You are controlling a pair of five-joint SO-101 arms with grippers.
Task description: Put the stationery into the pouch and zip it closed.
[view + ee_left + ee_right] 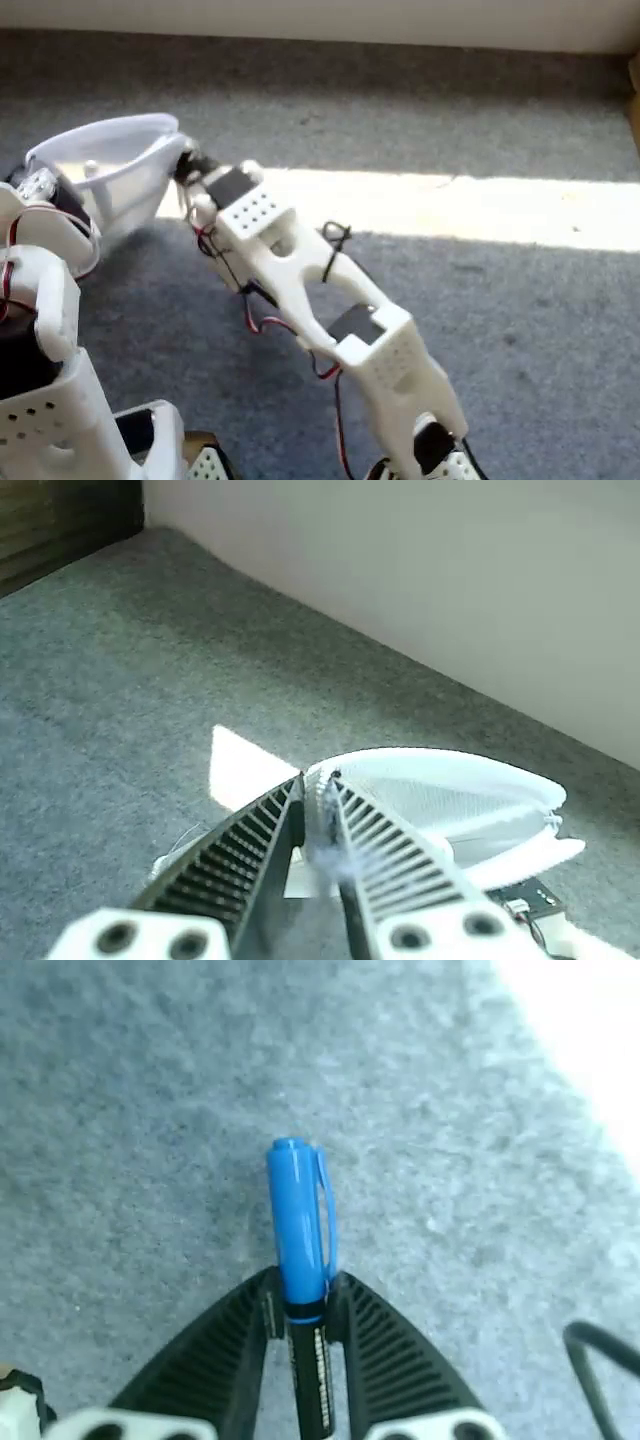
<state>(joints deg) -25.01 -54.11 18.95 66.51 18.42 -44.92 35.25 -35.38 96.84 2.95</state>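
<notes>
A white mesh pouch [115, 165] is held up at the far left with its mouth open; the left wrist view shows it as a pouch [450, 800] with the left gripper [320, 805] shut on its rim. My left arm [40, 250] stands just below and left of the pouch. My right gripper [300, 1295] is shut on a marker [298, 1210] with a blue cap and a black body, the cap sticking out past the fingertips above the carpet. From above, the right gripper [190, 168] sits below and to the right of the pouch.
Grey carpet [480, 320] covers the surface, crossed by a bright sunlit strip [450, 205]. A pale wall [320, 18] runs along the back. The right arm [320, 290] stretches diagonally from the bottom middle to the pouch. A brown edge [634, 95] shows at far right.
</notes>
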